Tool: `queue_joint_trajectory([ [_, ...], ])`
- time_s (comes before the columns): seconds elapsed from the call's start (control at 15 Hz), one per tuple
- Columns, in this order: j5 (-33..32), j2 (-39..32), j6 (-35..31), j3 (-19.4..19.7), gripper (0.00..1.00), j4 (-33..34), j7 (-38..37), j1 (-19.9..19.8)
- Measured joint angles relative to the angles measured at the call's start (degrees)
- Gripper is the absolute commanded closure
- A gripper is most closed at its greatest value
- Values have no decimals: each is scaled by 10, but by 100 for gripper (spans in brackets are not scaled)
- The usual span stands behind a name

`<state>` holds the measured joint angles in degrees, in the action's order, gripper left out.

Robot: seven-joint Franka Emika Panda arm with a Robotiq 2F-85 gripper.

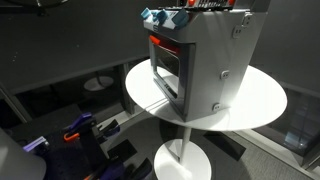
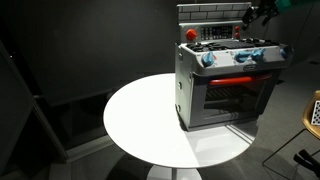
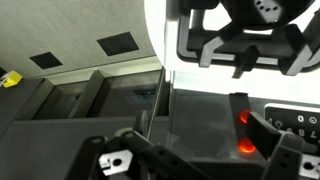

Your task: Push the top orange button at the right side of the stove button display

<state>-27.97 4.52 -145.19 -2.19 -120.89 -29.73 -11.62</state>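
The grey toy stove (image 1: 215, 60) stands on a round white table (image 1: 262, 102); it shows in both exterior views (image 2: 190, 90), with a dark oven window, an orange-red strip and blue knobs (image 2: 208, 59). My gripper (image 2: 262, 12) hovers above the stove's back right corner. In the wrist view the gripper (image 3: 195, 160) is open and empty, with one finger low on the left and the other on the right. Two glowing orange buttons (image 3: 245, 119) sit one above the other on a dark strip, right next to the right-hand finger. Black burner grates (image 3: 250, 45) fill the top.
The stove takes up one side of the table (image 2: 140, 120). Blue and orange items (image 1: 80, 130) lie on a dark bench at the lower left of the first exterior view. A wooden stool (image 2: 312, 110) stands at the edge. Dark walls surround the scene.
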Motion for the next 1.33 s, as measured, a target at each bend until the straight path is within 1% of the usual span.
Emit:
queue_joint_trajectory([
  [0.6,-1,-34,0,25,0,32,-1,32],
  [1.33,-1,-36,0,39,0,45,-1,42],
])
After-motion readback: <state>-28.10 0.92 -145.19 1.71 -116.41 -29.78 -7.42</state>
